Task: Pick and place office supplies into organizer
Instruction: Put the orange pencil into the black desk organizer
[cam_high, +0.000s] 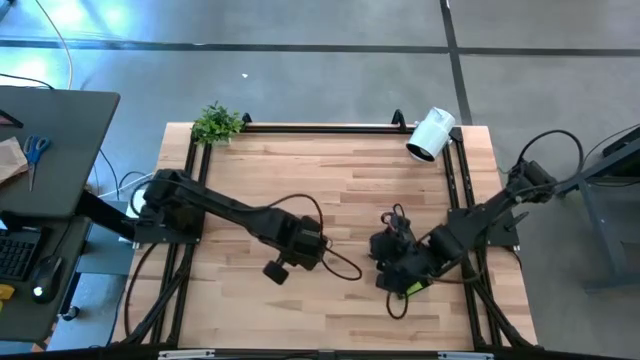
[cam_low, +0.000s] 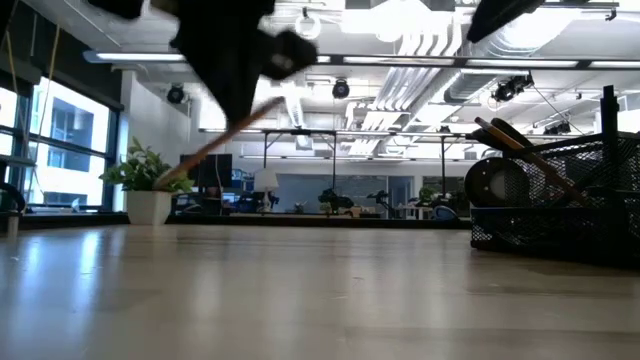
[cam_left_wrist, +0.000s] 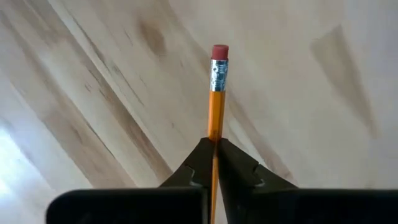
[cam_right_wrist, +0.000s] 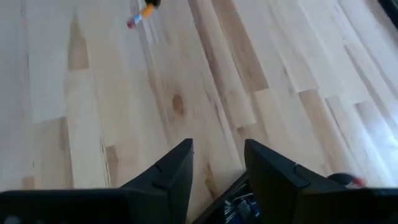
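The wooden table (cam_high: 330, 180) carries everything, its bare boards filling the space under the left wrist. The left arm reaches from its base toward the table's middle, and the left gripper (cam_left_wrist: 215, 163) has its two dark fingers pressed together on the orange pencil (cam_left_wrist: 216, 106), pinching its shaft so that the metal band and pink eraser stick out forward beyond the fingertips, above the wood. In the low view the pencil (cam_low: 225, 135) hangs slanted under the dark arm, clear of the tabletop. The right arm comes in from the table's right edge, and the right gripper (cam_right_wrist: 217, 165) holds its fingers partly spread with nothing between them, boards and part of the organizer showing in the gap. Just below and beside this gripper sits the black mesh organizer (cam_low: 560, 200), with dark handles and pens leaning out of its taller section. From above, the organizer (cam_high: 392, 248) lies under the right wrist, with a lime-green sticky-note pad (cam_high: 411, 288) showing at the gripper's near side. Far ahead of the right fingers the pencil's eraser end (cam_right_wrist: 140, 15) shows small
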